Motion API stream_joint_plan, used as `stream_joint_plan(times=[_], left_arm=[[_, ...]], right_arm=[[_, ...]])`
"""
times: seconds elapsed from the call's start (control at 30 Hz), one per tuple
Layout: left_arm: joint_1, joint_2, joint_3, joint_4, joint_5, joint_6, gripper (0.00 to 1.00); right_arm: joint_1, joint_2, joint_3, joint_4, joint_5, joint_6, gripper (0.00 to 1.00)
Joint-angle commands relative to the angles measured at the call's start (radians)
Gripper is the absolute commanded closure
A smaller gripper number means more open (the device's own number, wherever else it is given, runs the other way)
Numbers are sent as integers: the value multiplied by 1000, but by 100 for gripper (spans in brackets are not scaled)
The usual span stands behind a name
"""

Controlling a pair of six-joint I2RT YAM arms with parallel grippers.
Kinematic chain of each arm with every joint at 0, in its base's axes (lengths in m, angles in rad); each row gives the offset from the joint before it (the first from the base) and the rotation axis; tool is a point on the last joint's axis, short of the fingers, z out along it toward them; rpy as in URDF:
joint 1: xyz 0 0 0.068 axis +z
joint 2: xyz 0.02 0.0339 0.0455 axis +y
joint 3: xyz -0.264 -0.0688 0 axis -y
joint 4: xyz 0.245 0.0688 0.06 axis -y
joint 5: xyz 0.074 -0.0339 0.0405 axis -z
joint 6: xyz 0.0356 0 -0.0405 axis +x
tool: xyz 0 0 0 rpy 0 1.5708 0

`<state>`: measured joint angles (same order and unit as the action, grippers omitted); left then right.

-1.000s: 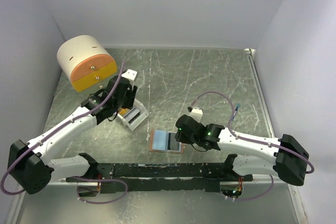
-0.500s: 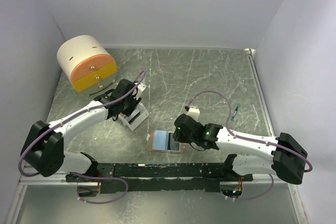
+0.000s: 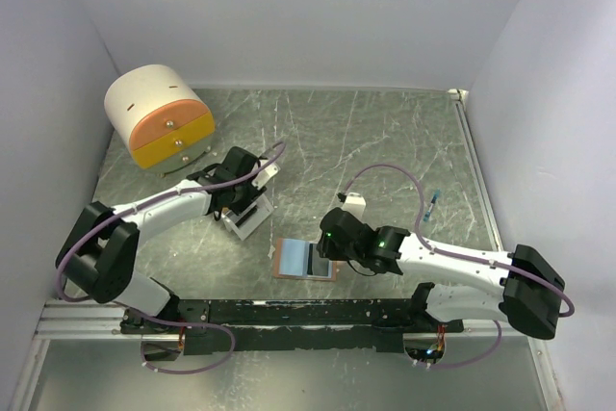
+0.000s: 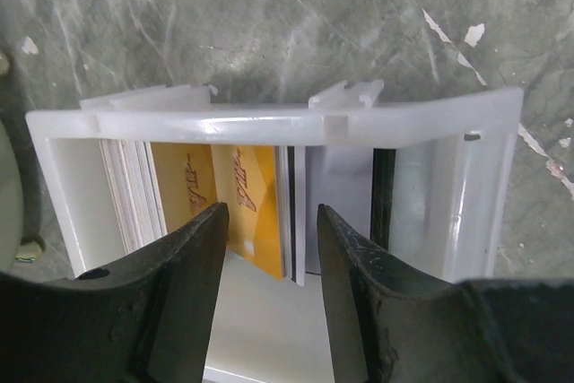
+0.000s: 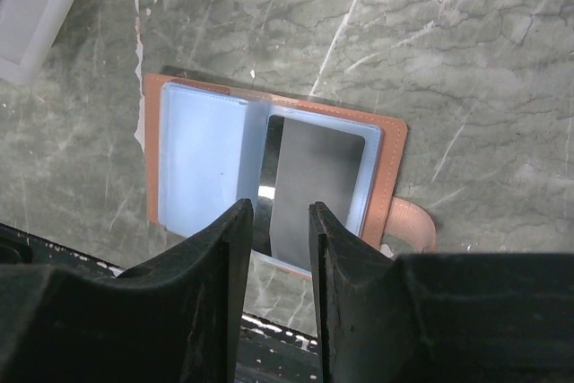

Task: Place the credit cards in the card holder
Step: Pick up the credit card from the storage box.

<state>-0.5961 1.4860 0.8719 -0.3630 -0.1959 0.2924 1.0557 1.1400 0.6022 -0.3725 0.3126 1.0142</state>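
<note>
Left wrist alone shows credit cards (image 4: 235, 213) upright in the white box (image 4: 269, 123), left tool (image 4: 271, 221) spread.

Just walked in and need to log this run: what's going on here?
The left gripper hangs open over the white box, its fingers lined up on the upright credit cards, none grasped. The right gripper hovers open above the card holder, which lies unfolded on the table with one dark card in a pocket.
</note>
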Motion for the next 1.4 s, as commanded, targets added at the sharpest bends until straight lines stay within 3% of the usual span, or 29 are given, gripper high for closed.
stream_joint_plan(times=[0.0, 0.17, 0.43, 0.63, 1.37], left_arm=[[7, 23, -6, 74, -52, 79, 45], [7, 36, 1, 88, -75, 94, 46], [7, 15, -35, 119, 46, 83, 44], [7, 29, -39, 112, 48, 99, 44], [7, 17, -55, 194, -207, 131, 54]], right_arm=[[4, -16, 18, 4, 28, -10, 68], [4, -8, 14, 6, 26, -8, 68], [3, -13, 6, 8, 31, -8, 68], [3, -11, 2, 12, 32, -8, 68], [3, -35, 4, -4, 38, -7, 68]])
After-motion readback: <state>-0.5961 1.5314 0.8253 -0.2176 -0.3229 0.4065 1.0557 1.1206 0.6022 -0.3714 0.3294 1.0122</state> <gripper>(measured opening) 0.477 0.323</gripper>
